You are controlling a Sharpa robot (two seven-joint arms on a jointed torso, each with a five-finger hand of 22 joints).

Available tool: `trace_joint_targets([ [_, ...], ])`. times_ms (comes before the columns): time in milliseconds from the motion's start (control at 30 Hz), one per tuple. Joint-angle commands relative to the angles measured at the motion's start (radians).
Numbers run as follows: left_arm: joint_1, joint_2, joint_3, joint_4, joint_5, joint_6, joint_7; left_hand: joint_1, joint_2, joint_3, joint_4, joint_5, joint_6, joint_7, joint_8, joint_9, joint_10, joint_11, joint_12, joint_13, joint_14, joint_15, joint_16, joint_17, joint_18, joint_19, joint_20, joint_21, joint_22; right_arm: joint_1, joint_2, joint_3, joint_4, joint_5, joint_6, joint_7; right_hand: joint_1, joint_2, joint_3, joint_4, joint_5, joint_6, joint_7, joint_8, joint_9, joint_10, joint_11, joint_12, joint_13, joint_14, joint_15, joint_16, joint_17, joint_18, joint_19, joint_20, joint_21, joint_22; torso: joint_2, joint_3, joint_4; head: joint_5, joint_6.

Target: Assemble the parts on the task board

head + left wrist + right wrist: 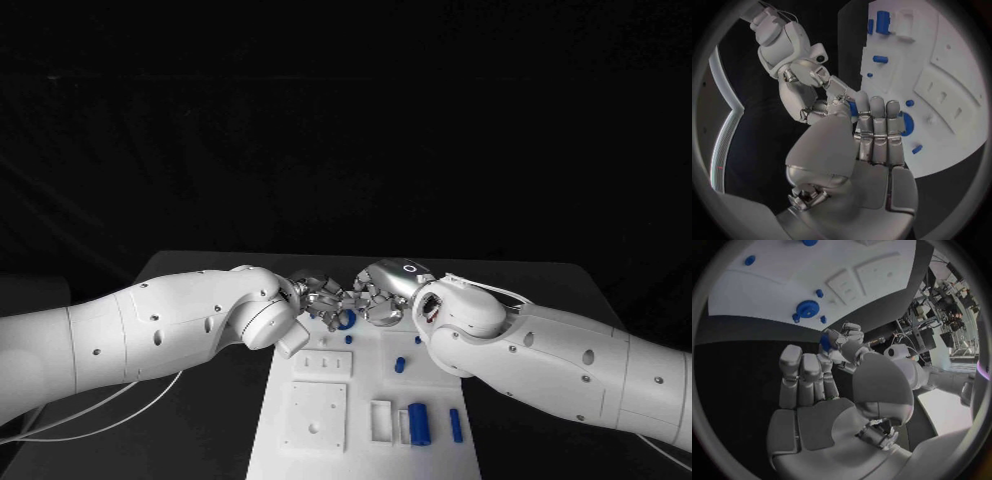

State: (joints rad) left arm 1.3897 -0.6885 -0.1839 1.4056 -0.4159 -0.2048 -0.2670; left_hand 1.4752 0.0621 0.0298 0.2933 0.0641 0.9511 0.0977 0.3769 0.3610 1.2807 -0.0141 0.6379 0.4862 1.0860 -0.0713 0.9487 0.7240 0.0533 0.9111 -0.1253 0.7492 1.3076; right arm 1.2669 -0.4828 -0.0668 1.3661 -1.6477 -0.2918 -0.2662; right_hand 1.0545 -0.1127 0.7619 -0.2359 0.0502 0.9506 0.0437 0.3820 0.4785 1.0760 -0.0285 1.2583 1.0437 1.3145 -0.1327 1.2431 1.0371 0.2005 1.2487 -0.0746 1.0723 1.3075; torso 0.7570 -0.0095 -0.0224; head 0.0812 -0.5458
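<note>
Centrally, a small blue part [825, 342] is sitting pinched where the fingers [846, 341] of the left hand [320, 296] and right hand [378, 297] are meeting, above the task board's [368, 432] far end. Below, a blue disc [348, 319] is lying partly hidden behind them; other blue parts [418, 423] are resting lower right on the table [577, 285].

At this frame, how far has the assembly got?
Early to midway. A blue round part already sits on the board. Both hands, left and right, meet over its far end around a small blue piece. Several blue parts lie loose.
</note>
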Motion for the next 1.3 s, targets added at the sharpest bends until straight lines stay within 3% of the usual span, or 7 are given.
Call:
trace_joint_targets([
  [33,0.003,0.002,0.003,0.005,0.044,0.012,0.038,-0.001,-0.004,0.055,-0.004,-0.010,0.010,-0.001,-0.005,0.002,-0.006,-0.001,-0.004,-0.002,-0.009,0.001,0.007,-0.003,-0.001,-0.006,-0.041,-0.003,0.006,-0.003,0.003,-0.003,0.001,-0.010,0.028,0.007,0.005,0.008,0.008,0.000,-0.001,0.111,0.035,0.002,0.000,0.008,-0.003,-0.006,0.001,0.004,-0.003,0.000,0.001,0.061,0.006,0.002,0.005,0.014,0.000,0.0001,-0.0002,-0.001,0.000],
  [300,0.003,0.002,0.003,0.006,0.100,0.050,0.039,-0.026,-0.025,0.102,-0.008,-0.004,0.011,0.002,-0.010,0.005,-0.020,0.003,-0.011,-0.005,-0.025,0.007,0.002,-0.011,-0.004,-0.023,-0.037,-0.008,0.009,-0.005,0.005,-0.003,-0.002,-0.009,0.029,0.005,0.005,0.008,0.009,0.000,-0.001,0.111,0.035,0.001,0.000,0.008,-0.003,-0.006,0.001,0.004,-0.003,0.000,0.001,0.061,0.006,0.002,0.005,0.014,0.000,0.0001,0.0001,0.000,-0.001],
  [800,0.003,0.007,0.003,-0.005,0.122,0.068,0.029,-0.291,-0.155,0.167,-0.005,0.047,-0.014,0.019,-0.033,0.009,-0.090,0.022,-0.008,-0.002,-0.087,0.035,0.002,-0.025,-0.005,-0.067,-0.011,-0.033,0.010,-0.009,0.005,-0.004,-0.003,-0.005,0.029,0.005,0.005,0.008,0.010,0.000,-0.001,0.111,0.035,0.001,0.000,0.008,-0.003,-0.007,0.001,0.004,-0.003,0.000,0.001,0.061,0.006,0.002,0.005,0.014,0.000,0.0006,-0.0013,0.001,-0.004],
  [900,0.002,0.010,0.003,-0.006,0.126,0.062,0.023,-0.360,-0.185,0.191,-0.007,0.091,-0.016,0.022,-0.031,0.014,-0.108,0.022,-0.001,0.002,-0.101,0.039,0.007,-0.025,-0.003,-0.078,-0.007,-0.039,0.012,-0.009,0.006,-0.004,-0.004,-0.005,0.028,0.005,0.005,0.008,0.011,0.000,-0.001,0.111,0.035,0.001,0.000,0.008,-0.003,-0.007,0.001,0.004,-0.003,0.000,0.001,0.061,0.006,0.002,0.005,0.014,0.000,0.0003,-0.0008,0.000,-0.005],
  [1033,0.002,0.010,0.003,-0.006,0.129,0.056,0.025,-0.421,-0.196,0.216,-0.021,0.222,-0.006,0.017,-0.015,0.031,-0.128,0.022,0.015,0.011,-0.120,0.043,0.022,-0.021,-0.002,-0.096,-0.001,-0.041,0.018,-0.010,0.007,-0.004,-0.005,-0.005,0.029,0.005,0.005,0.008,0.011,0.000,-0.001,0.111,0.035,0.001,0.000,0.008,-0.003,-0.007,0.001,0.004,-0.003,0.000,0.001,0.061,0.006,0.002,0.005,0.014,0.000,0.0005,-0.0008,0.000,-0.005],
  [1233,0.002,0.010,0.003,-0.004,0.129,0.047,0.027,-0.456,-0.177,0.288,-0.156,0.362,0.019,0.004,0.031,0.082,-0.153,0.014,0.046,0.024,-0.142,0.048,0.048,-0.017,-0.005,-0.117,0.005,-0.036,0.020,-0.010,0.010,-0.004,-0.006,-0.005,0.029,0.005,0.005,0.008,0.012,0.000,-0.001,0.111,0.035,0.001,0.000,0.008,-0.003,-0.007,0.002,0.004,-0.003,0.000,0.001,0.061,0.006,0.003,0.005,0.014,0.000,0.0005,-0.0011,-0.001,-0.007],
  [1300,0.002,0.010,0.003,-0.005,0.129,0.048,0.028,-0.576,-0.153,0.393,-0.352,0.378,0.006,0.003,0.041,0.101,-0.160,0.011,0.061,0.025,-0.146,0.051,0.059,-0.023,-0.006,-0.118,0.002,-0.029,0.019,-0.010,0.010,-0.004,-0.006,-0.005,0.030,0.005,0.005,0.008,0.012,0.000,-0.001,0.111,0.035,0.001,0.000,0.008,-0.003,-0.007,0.002,0.004,-0.003,0.000,0.001,0.061,0.007,0.003,0.005,0.014,0.000,0.0006,-0.0008,-0.001,-0.009],
])
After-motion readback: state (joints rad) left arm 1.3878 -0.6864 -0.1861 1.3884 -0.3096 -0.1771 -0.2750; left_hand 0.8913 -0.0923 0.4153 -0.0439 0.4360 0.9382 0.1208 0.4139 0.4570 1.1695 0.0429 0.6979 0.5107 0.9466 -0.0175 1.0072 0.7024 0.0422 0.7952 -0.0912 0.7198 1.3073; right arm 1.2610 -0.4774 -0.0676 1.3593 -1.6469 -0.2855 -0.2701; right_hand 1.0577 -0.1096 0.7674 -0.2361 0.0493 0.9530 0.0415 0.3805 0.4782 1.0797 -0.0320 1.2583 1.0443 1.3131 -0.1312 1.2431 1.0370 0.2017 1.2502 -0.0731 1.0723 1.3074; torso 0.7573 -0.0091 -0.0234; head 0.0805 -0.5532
